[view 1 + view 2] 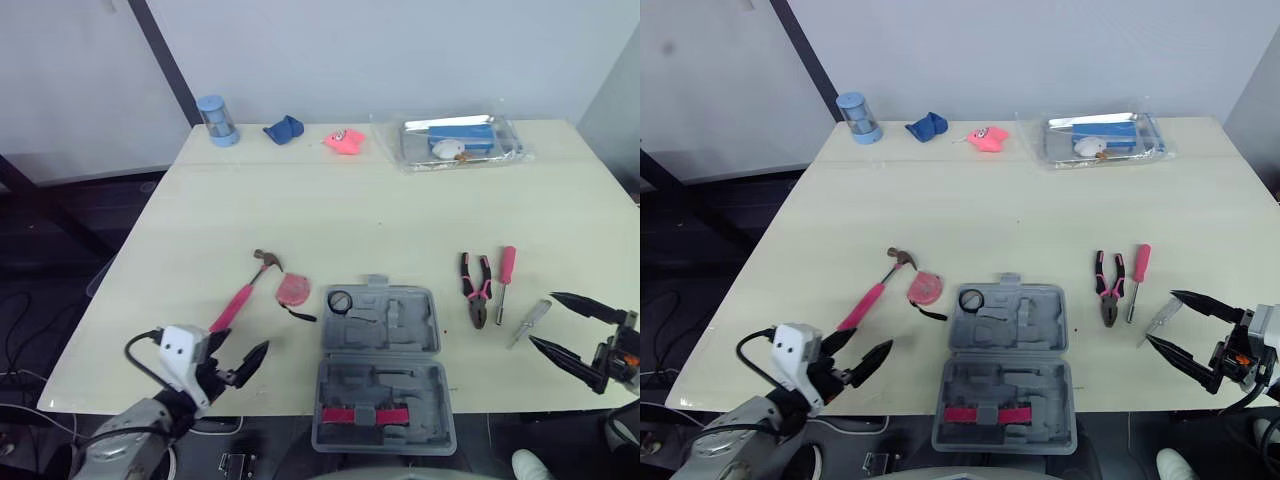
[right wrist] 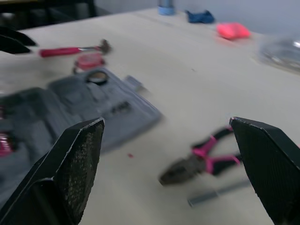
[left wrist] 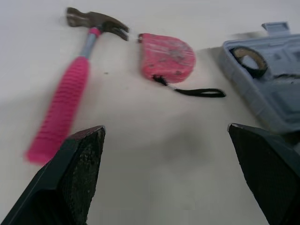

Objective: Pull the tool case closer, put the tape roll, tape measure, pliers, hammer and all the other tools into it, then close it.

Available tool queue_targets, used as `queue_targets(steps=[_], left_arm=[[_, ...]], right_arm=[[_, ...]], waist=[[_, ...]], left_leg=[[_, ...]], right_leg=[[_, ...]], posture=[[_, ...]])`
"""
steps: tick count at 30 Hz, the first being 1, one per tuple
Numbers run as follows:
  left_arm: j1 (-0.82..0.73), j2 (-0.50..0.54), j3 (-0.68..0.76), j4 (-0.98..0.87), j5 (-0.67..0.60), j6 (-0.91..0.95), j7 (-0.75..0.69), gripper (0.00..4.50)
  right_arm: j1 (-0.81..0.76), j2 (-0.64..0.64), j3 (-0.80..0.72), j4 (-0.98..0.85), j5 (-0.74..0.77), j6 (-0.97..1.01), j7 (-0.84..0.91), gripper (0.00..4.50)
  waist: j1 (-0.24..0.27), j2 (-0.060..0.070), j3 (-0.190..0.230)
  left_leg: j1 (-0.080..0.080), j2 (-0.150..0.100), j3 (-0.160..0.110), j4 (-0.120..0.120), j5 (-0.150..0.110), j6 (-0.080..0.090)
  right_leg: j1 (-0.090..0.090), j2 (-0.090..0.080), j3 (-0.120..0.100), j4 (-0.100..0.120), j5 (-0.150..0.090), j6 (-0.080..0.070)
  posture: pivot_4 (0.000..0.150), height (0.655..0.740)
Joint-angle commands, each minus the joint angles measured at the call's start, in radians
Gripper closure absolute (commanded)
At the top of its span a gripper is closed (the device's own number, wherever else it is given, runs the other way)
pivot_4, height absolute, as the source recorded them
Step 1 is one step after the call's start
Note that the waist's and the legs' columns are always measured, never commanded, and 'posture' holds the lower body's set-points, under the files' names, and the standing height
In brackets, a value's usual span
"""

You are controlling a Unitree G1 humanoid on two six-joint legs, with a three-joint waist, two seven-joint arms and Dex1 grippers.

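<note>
The grey tool case (image 1: pixel 380 365) lies open at the table's front centre, overhanging the front edge, with a black tape roll (image 1: pixel 340 301) in its far half. Left of it lie a pink tape measure (image 1: pixel 293 290) and a pink-handled hammer (image 1: pixel 240 297). To the right are pink-and-black pliers (image 1: pixel 476 290), a pink screwdriver (image 1: pixel 506 275) and a small grey tool (image 1: pixel 528 322). My left gripper (image 1: pixel 245 350) hovers open just short of the hammer's handle end. Beside the grey tool, my right gripper (image 1: pixel 541 318) is open and empty.
Along the far edge stand a blue cylinder (image 1: pixel 216 120), a blue cloth (image 1: pixel 284 129), a pink object (image 1: pixel 344 140) and a clear plastic tray (image 1: pixel 460 140) holding small items. The bare table (image 1: pixel 330 210) stretches between them and the tools.
</note>
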Motion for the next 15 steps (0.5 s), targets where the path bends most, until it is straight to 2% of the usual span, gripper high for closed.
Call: queue_targets(steps=[1,7,15], left_arm=[[-0.085,-0.029,-0.063,-0.04,0.04,0.094,0.126,0.04],[-0.205,-0.056,-0.108,0.034,0.055,0.192,0.197,0.04],[-0.312,-0.122,-0.137,0.103,0.068,0.244,0.271,0.04]], right_arm=[[-0.031,-0.038,0.022,-0.074,0.022,0.024,0.038,0.0],[-0.083,-0.046,0.032,-0.097,0.033,0.068,0.027,0.0],[-0.059,-0.027,0.031,-0.118,0.013,0.064,0.021,0.0]], waist=[[0.001,0.0,0.0],[-0.002,-0.002,0.0],[0.003,-0.002,0.0]], left_leg=[[0.0,0.0,0.0,0.0,0.0,0.0],[0.0,0.0,0.0,0.0,0.003,-0.005],[0.0,0.0,0.0,0.0,0.003,-0.005]], right_leg=[[0.0,0.0,0.0,0.0,0.0,0.0],[0.0,0.001,0.0,0.0,0.0,0.0],[0.0,0.0,0.0,0.0,0.0,0.0]], posture=[[0.15,0.74],[0.15,0.74],[0.15,0.74]])
